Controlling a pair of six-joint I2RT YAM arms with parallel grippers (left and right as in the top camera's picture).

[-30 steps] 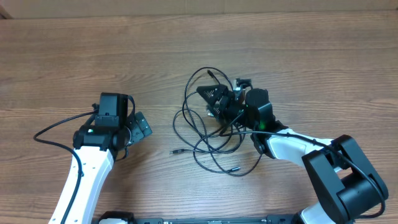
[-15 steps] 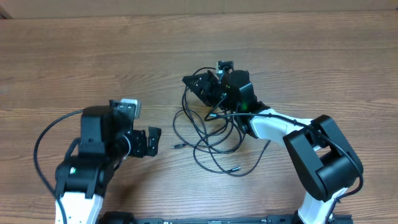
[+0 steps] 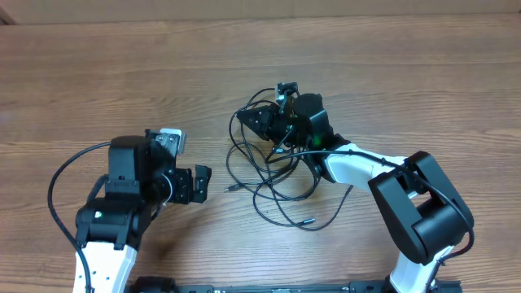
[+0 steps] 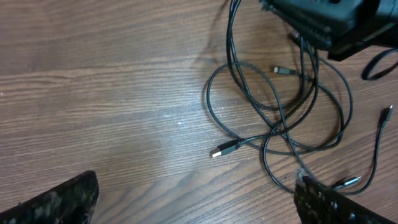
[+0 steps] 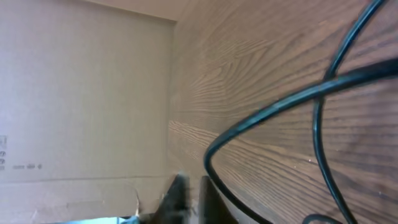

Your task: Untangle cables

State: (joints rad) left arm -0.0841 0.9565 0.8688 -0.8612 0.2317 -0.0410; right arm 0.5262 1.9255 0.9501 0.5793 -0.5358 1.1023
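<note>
Off the tip of my left gripper (image 3: pixel 198 181), whose fingers (image 4: pixel 59 199) are spread wide with nothing between them, lies a loose silver-tipped plug (image 4: pixel 224 150), near but not touching. Over the last second this arm has risen and shifted a little towards the cables (image 3: pixel 277 183). In the last half second it has hardly moved, so I judge it is lined up for a reach at that free end.

Further ahead of it the cables sprawl in overlapping loops on the wood, with a second plug (image 3: pixel 308 221) trailing on the side nearest my base.

Beyond the tangle sits my right gripper (image 3: pixel 262 120), in the top of the bundle. It has slid away from its own shoulder and towards the left arm. The upper loops have been dragged with it, while the lower loops have stayed put. That suggests a strand is caught on it. But my wrist view shows only a cord arcing close past the fingertips (image 5: pixel 180 193), so I cannot tell whether they are clamped on it. The crossings remain, so the untangling is barely begun.

The table (image 3: pixel 407 73) is brown wood-grain, and a plain beige cardboard wall (image 5: pixel 81 93) stands at its far edge.
</note>
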